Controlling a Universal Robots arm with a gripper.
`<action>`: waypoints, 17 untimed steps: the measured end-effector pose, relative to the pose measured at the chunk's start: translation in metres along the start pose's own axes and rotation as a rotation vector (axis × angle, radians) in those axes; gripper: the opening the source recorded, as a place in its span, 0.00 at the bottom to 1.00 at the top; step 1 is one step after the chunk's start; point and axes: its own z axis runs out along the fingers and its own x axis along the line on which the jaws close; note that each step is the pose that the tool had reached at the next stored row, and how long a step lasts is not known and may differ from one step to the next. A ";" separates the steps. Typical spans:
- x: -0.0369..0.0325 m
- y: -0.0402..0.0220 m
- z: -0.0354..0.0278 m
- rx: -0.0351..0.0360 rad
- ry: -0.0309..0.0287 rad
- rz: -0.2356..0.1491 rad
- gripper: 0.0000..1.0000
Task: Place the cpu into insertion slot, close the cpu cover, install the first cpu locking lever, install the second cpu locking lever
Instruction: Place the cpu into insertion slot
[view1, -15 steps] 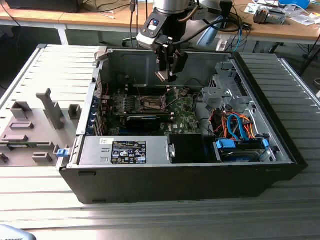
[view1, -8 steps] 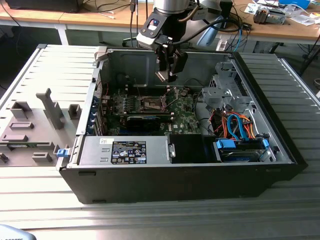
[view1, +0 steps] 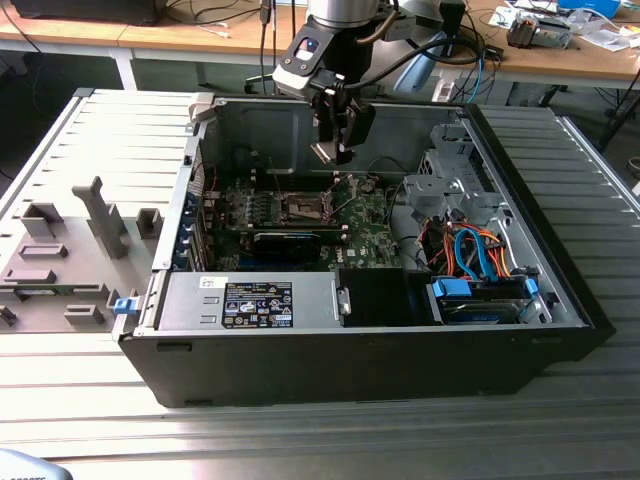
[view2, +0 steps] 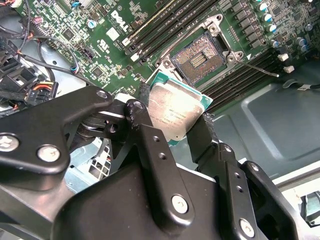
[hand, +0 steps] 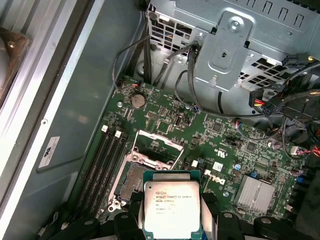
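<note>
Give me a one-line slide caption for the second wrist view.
Gripper holds the cpu over the motherboard, its socket open and empty.

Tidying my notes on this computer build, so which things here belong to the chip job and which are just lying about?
Job: chip, gripped in the claw; open socket on the green board.
Lying about: grey plastic stands on the table; blue and orange cables; metal drive cage.
</note>
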 end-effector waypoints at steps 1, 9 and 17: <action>0.0000 0.0000 0.0000 0.0000 0.0000 0.001 0.54; 0.0000 0.0000 0.0000 0.0001 -0.0003 0.007 0.54; 0.0000 0.0000 0.0000 0.0002 -0.0005 0.012 0.54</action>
